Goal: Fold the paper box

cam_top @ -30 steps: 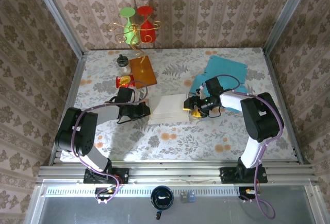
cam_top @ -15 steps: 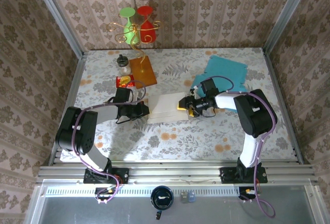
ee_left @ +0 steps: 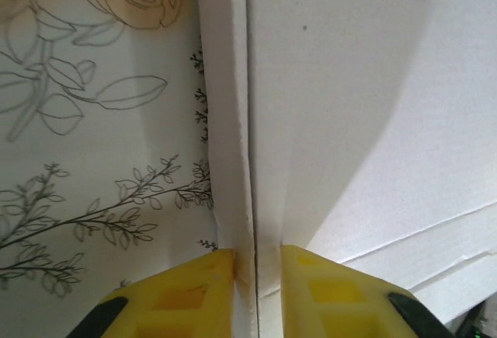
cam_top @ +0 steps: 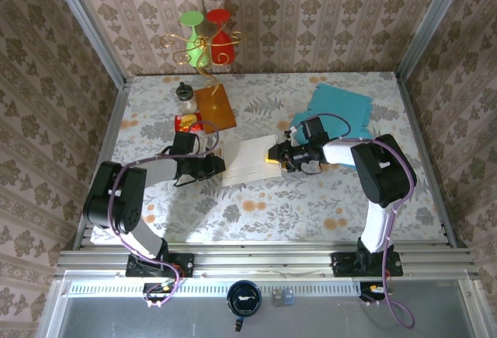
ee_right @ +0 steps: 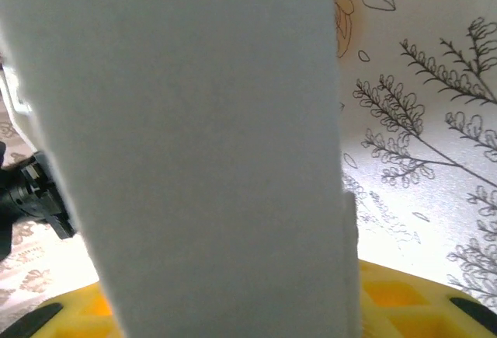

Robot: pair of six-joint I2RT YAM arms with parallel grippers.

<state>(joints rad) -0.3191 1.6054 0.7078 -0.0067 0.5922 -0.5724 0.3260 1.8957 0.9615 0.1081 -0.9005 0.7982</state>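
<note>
Centre of the top view, on the table (cam_top: 311, 206): box (cam_top: 250, 161) lies mostly flat, unfolded. Left gripper (cam_top: 216, 165) at its left edge, jaws narrow, one finger each side of a flap's edge, likely to steady that side; cannot tell whether it pinches. Right gripper (cam_top: 278, 155) at the right edge, a raised flap between half-spread jaws, probably to turn it about its crease; cannot tell whether it grips.

Both arms stretch low and inward. The left gripper (cam_top: 220, 165) points toward 3 o'clock, jaws a narrow slit apart; the right gripper (cam_top: 274, 154) points toward 9 o'clock, jaw width hidden.
</note>
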